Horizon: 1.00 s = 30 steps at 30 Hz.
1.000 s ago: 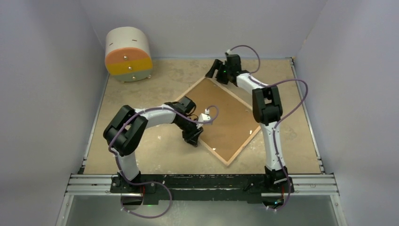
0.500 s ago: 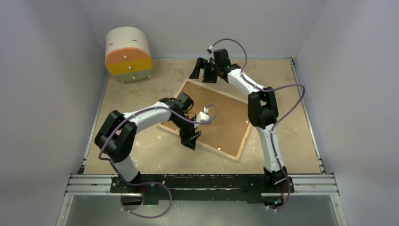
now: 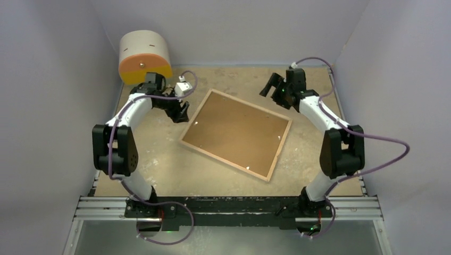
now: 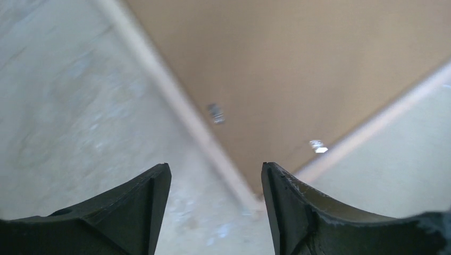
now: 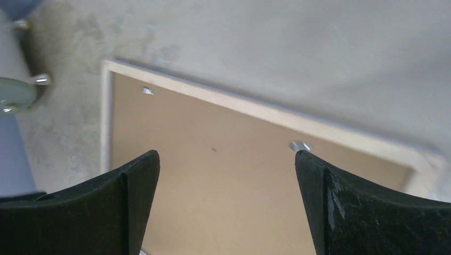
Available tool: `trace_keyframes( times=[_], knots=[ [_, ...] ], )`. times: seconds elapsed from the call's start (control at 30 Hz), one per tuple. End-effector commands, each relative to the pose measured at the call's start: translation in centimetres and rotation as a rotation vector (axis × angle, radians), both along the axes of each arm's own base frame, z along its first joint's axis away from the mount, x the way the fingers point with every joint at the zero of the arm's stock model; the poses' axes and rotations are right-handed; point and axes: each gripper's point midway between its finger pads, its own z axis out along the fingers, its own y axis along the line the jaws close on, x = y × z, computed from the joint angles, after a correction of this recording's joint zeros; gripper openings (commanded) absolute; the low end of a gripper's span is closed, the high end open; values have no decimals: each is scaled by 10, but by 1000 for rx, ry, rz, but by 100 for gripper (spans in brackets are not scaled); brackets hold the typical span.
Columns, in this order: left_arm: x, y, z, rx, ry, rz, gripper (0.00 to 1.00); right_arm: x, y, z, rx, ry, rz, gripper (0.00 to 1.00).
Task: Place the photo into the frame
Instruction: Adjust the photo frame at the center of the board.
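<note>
Nearest the arm bases, the frame (image 3: 278, 151) lies flat on the tabletop (image 3: 159, 170), back side up and turned askew, with one corner towards the bases. A brown board (image 3: 236, 133) fills its light wooden rim. The photo shows in no view. It may lie under that board, but that cannot be told.

Just off the frame's far-left corner hangs the left pincer (image 3: 182, 112), its jaws apart and holding nothing. Its own camera looks down on the frame's near-left corner. Beyond the frame's far-right corner hangs the right pincer (image 3: 269, 87), its jaws spread wide and also empty, clear of the rim. Farthest back, past the frame's left corner, a round box (image 3: 144, 58) with an orange and yellow front stands against the wall.

Handling, as a judgement: the frame looks stiff, thin and fairly light. If a pane sits beneath, it would be fragile, so no dropping or twisting. Lying flat, the frame offers little to grip, and the wooden rim at a corner or edge looks like the best hold. The board should be stiff but loose.

Count: one frame, one board, one round box, two arms. Small metal tabs (image 4: 215, 113) sit on the board's edge, two in each wrist view. The total is uncertain.
</note>
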Motion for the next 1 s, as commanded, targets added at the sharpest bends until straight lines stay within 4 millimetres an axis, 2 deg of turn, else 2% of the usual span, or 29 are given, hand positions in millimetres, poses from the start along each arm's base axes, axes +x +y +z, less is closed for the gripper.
trace_keyframes(
  times=[0.0, 0.03, 0.1, 0.2, 0.33, 0.5, 0.53, 0.63, 0.83, 0.97],
  knots=[
    [65, 56, -28, 28, -44, 194, 63, -38, -62, -18, -22, 65, -214, 99],
    [71, 67, -38, 26, -20, 227, 60, -49, -76, -18, -7, 60, -253, 99],
    [72, 76, -60, 17, 35, 251, 57, -63, -95, -27, 34, 44, -313, 99],
    [62, 75, -88, 25, 64, 257, 56, -83, -104, -46, 17, 77, -339, 99],
    [52, 75, -111, 62, 86, 268, 53, -92, -99, -65, 24, 112, -315, 99],
    [19, 60, -124, 75, 129, 182, 52, -82, -83, -81, 82, 141, -243, 99],
    [9, 50, -126, 93, 132, 138, 52, -81, -81, -88, 91, 163, -235, 99],
    [-19, 33, -131, 164, 124, 32, 52, -68, -85, -93, 129, 172, -240, 99],
    [-72, 15, -125, 130, 207, -127, 53, -48, -83, -83, 152, 144, -219, 99],
    [-90, 14, -117, 110, 223, -176, 52, -38, -84, -76, 138, 139, -207, 99]
  ],
)
